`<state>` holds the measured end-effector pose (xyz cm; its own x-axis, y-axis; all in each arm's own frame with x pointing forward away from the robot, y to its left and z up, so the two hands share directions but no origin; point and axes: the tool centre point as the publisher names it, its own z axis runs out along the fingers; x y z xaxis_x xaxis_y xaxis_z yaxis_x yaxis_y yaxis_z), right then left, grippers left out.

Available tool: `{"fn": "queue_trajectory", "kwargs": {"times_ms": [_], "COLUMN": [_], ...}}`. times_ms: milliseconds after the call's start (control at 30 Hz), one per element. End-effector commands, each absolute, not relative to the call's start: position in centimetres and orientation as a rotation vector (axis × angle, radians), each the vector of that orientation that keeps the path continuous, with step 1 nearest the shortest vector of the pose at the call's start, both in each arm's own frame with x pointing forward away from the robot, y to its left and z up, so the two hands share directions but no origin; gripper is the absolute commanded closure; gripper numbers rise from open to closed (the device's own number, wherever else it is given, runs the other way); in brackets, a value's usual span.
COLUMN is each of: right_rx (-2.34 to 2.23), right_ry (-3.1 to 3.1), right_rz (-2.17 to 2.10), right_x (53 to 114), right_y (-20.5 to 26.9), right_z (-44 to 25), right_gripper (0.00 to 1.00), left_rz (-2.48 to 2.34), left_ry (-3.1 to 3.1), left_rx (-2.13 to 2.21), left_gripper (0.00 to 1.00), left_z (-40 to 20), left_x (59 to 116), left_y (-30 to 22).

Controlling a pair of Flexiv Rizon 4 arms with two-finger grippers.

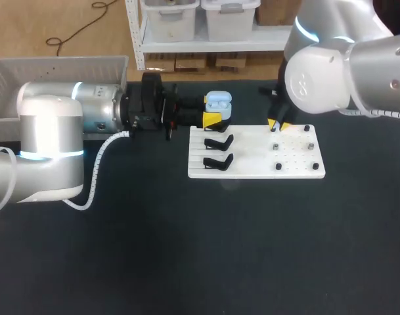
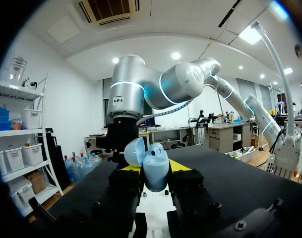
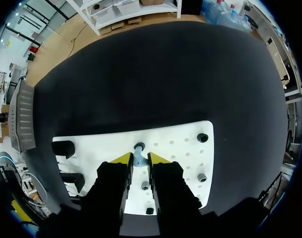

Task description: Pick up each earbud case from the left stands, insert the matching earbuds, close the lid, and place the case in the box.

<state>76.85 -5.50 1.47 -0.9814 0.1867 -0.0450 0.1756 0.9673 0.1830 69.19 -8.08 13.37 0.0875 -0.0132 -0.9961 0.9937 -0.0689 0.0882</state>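
I'm pinching the earbud (image 3: 139, 159) narrow in my right gripper (image 3: 139, 158) at the far edge of the board (image 1: 252, 167), and holding the open case (image 1: 218, 100) in my left gripper (image 1: 213, 119) just off its far-left corner.

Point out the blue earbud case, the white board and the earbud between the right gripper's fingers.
earbud case (image 2: 155, 171): left wrist view, on its lower shell.
white board (image 1: 249, 159): head view, on a bare patch near its middle.
earbud (image 3: 139, 159): right wrist view, on its pale body.
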Motion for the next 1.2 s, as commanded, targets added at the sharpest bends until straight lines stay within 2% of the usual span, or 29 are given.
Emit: {"fn": "queue_trajectory", "kwargs": {"times_ms": [33, 300, 567, 800, 1200], "right_rx": [0.280, 0.293, 0.308, 0.271, 0.029], "right_ry": [3.035, 2.973, 2.920, 2.955, 3.030], "right_rz": [0.244, 0.223, 0.198, 0.388, 0.482], "right_x": [75.8, 73.7, 70.0, 67.6, 65.4], "right_y": [-5.5, -5.8, -5.8, -5.3, -1.1], "right_z": [2.7, 6.7, 13.5, 18.9, 23.1], "right_gripper": [1.00, 1.00, 1.00, 1.00, 1.00], "left_rz": [-1.197, -1.197, -1.197, -1.197, -1.197], "left_ry": [1.104, 1.104, 1.104, 1.104, 1.104], "left_rx": [1.293, 1.293, 1.293, 1.293, 1.293], "left_gripper": [1.00, 1.00, 1.00, 1.00, 1.00], "left_z": [13.4, 13.4, 13.4, 13.4, 13.4], "left_x": [69.2, 69.2, 69.2, 69.2, 69.2], "left_y": [-8.1, -8.1, -8.1, -8.1, -8.1]}}
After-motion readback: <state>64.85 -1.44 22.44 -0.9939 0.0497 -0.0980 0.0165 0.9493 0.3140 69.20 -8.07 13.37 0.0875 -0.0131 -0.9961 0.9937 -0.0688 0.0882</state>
